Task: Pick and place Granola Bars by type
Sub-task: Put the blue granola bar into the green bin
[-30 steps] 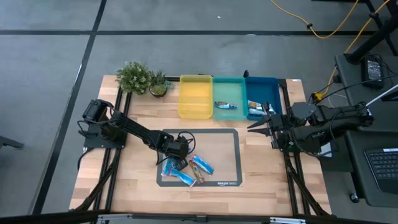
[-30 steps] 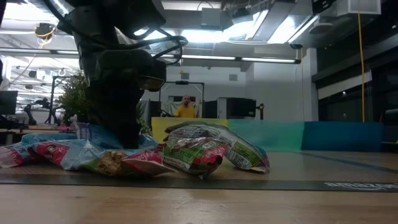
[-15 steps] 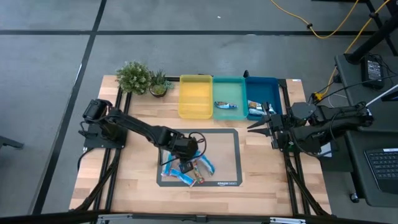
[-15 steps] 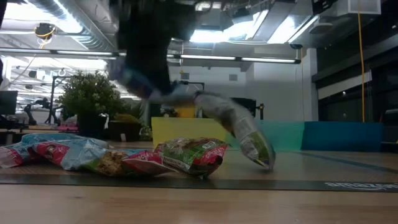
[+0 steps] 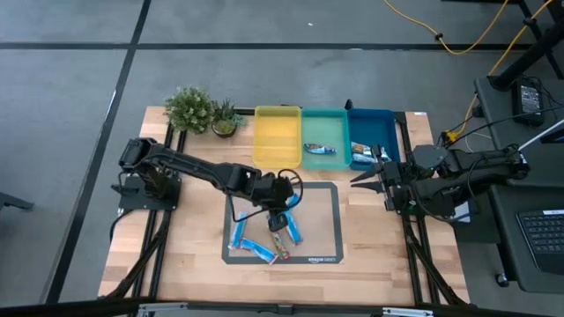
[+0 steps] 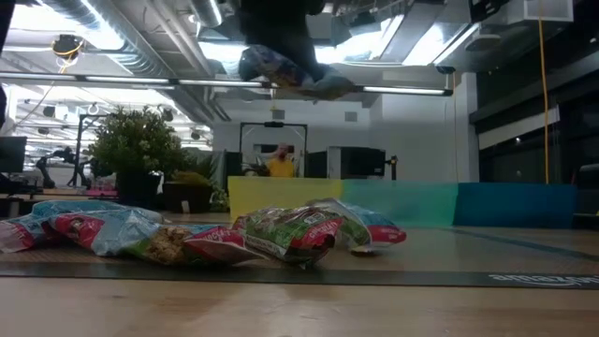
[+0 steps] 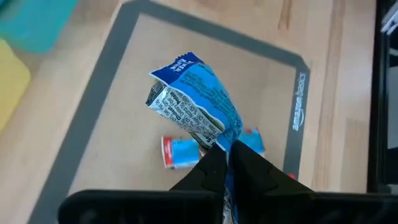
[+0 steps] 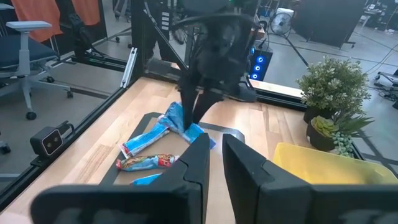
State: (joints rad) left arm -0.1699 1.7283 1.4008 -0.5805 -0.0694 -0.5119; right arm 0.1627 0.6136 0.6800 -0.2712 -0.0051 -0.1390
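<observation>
1. Two arms share the wooden table (image 5: 189, 255): the left gripper (image 5: 278, 214) hangs over the middle of the grey mat (image 5: 322, 220), and the right gripper (image 5: 363, 175) waits at the table's 3 o'clock edge.
2. Left fingers (image 7: 208, 169) are pinched tight around the middle of a blue-wrapped granola bar (image 7: 196, 106), lifted clear of the mat.
3. Right fingers (image 8: 194, 163) stand slightly apart with nothing between them.
4. Several loose bars (image 5: 256, 249) lie on the mat toward 7 o'clock of the held one: blue wrappers and a red-and-blue one.
5. Three trays line the 12 o'clock edge: yellow tray (image 5: 276, 117), teal tray (image 5: 324, 119), blue tray (image 5: 370, 119).
6. One bar (image 5: 319, 149) lies in the teal tray; others (image 5: 361, 155) sit in the blue tray.
7. Two potted plants (image 5: 201, 111) stand at 9 o'clock of the yellow tray.
</observation>
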